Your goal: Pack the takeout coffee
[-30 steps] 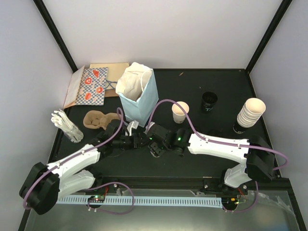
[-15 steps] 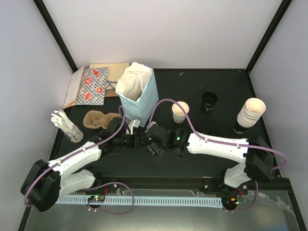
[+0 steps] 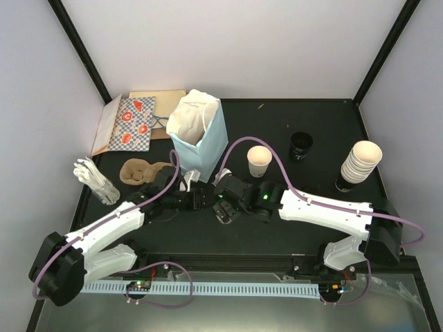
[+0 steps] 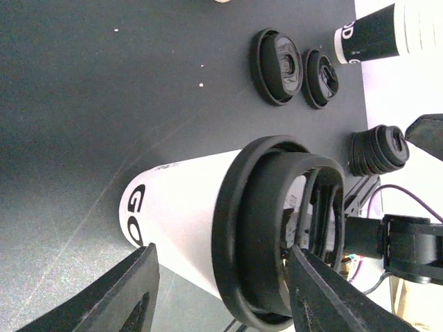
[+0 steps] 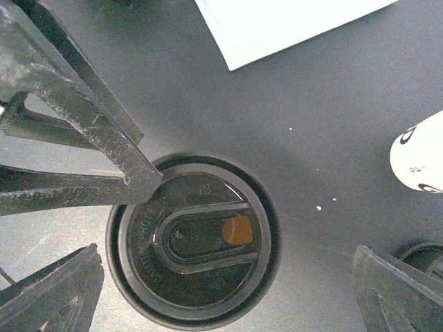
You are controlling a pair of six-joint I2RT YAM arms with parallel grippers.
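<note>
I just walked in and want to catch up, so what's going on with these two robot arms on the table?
The left gripper is partly open beside a white paper cup that has a black lid on it, near the middle of the table. The right gripper hangs directly over that lid with its jaws wide open, holding nothing. The blue paper bag stands open just behind them. A second cup sits without a lid beside the bag.
</note>
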